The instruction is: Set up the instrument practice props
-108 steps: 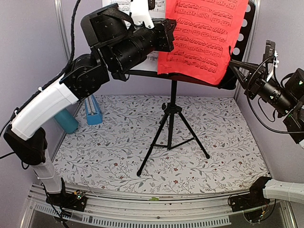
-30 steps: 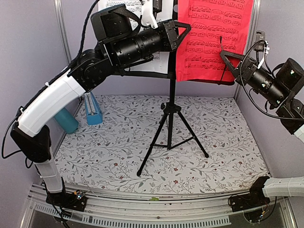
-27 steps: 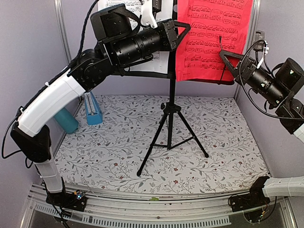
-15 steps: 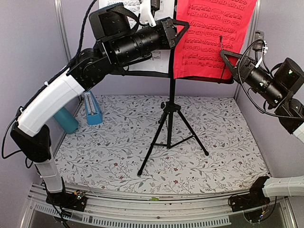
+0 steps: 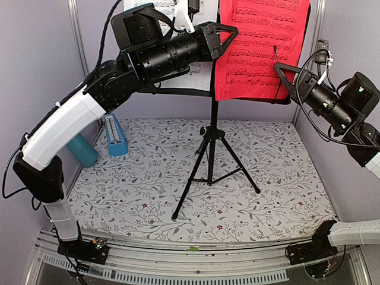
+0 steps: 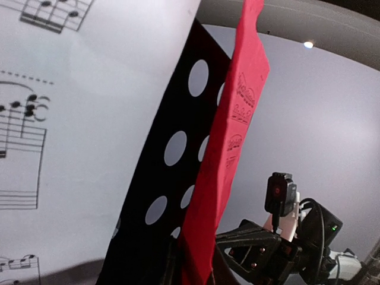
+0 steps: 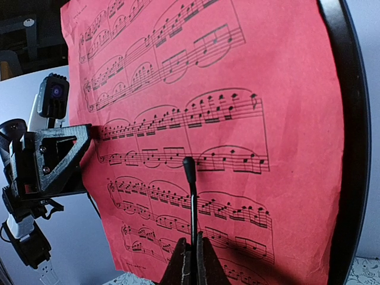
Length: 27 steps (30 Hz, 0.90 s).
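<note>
You have matt paper in the red sheet of music (image 7: 178, 107) and white sheet of music (image 6: 89, 119); the music stand (image 6: 180, 113) looks like smooth black metal.

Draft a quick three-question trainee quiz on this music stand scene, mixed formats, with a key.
1. True or false: the red sheet of music rests on the desk of the black tripod music stand.
2. Where is the small blue pyramid metronome?
A. on the stand's desk
B. on the floral mat, beside the teal cylinder cup
C. between the tripod's legs
3. In the top view, which arm's claw is beside the red sheet's left edge?

Key: 1 true; 2 B; 3 the left claw.
</note>
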Tool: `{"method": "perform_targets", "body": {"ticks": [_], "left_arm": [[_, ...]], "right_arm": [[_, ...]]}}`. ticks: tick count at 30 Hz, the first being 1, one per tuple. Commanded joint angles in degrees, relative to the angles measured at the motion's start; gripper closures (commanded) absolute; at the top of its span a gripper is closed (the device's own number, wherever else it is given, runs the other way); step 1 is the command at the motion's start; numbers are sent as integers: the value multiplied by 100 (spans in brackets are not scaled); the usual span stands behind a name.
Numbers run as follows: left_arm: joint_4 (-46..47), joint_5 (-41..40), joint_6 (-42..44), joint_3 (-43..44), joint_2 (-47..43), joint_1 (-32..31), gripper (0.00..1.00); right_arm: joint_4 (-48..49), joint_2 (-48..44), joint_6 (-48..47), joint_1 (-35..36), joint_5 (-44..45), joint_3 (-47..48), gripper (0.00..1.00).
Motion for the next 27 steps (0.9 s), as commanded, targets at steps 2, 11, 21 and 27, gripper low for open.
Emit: {"method": "perform_targets", "body": {"ticks": [2, 11, 21, 27], "left_arm": [[63, 61, 13, 145, -21, 77, 86], [122, 79, 39, 139, -47, 74, 82], [138, 188, 94, 102, -154, 77, 68], [243, 400, 224, -105, -311, 75, 60]], "right_arm": [[127, -29, 30, 19, 93, 125, 94], [92, -44, 55, 23, 84, 125, 84], [40, -75, 82, 19, 56, 125, 82], [4, -97, 94, 19, 19, 125, 82]]}}
